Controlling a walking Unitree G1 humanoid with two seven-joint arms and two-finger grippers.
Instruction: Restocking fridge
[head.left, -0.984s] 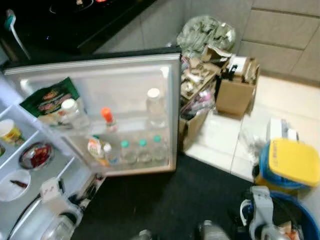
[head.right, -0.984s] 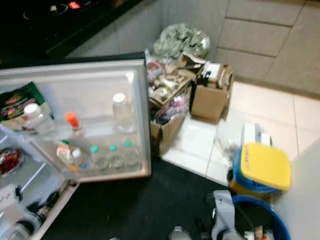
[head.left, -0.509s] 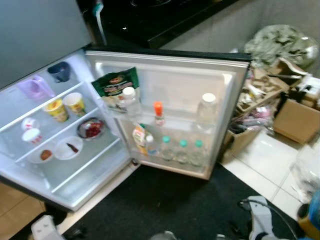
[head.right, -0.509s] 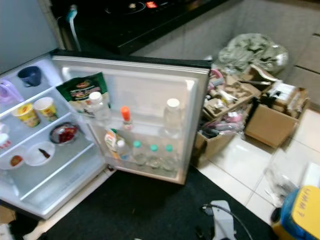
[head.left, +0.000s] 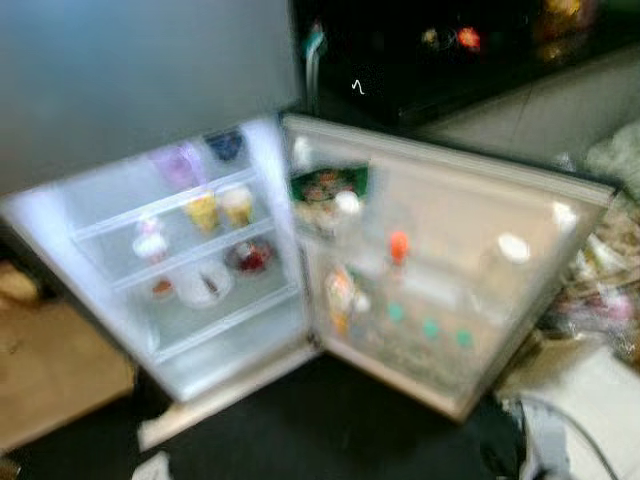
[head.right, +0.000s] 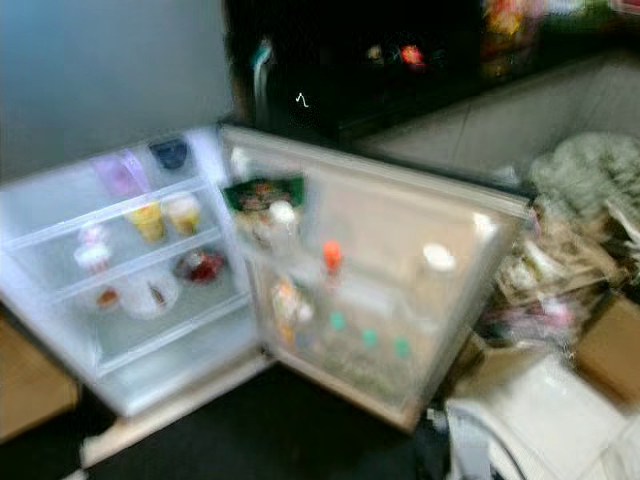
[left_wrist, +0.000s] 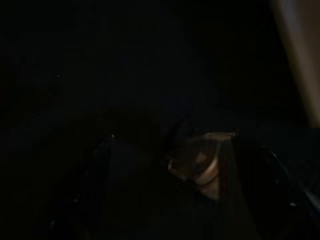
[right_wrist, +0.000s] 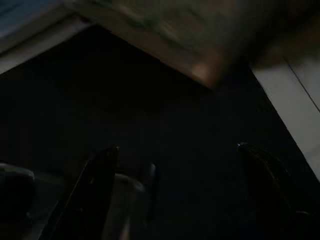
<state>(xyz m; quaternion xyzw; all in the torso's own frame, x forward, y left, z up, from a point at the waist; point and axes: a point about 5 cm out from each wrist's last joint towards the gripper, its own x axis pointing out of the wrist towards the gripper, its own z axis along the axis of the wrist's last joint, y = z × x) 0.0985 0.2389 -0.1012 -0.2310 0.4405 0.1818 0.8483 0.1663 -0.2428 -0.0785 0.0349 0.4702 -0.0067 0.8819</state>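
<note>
My right end effector (right_wrist: 175, 190) hangs with black fingers spread wide over the dark floor mat (right_wrist: 165, 100), holding nothing. I cannot tell the left end effector's state in the dark. Ahead, close by, the small white fridge (head.left: 190, 330) stands open, bottles blurred in its door (head.left: 450, 300).

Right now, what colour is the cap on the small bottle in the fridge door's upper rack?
Orange; the cap shows best in the right eye view, though blurred.
</note>
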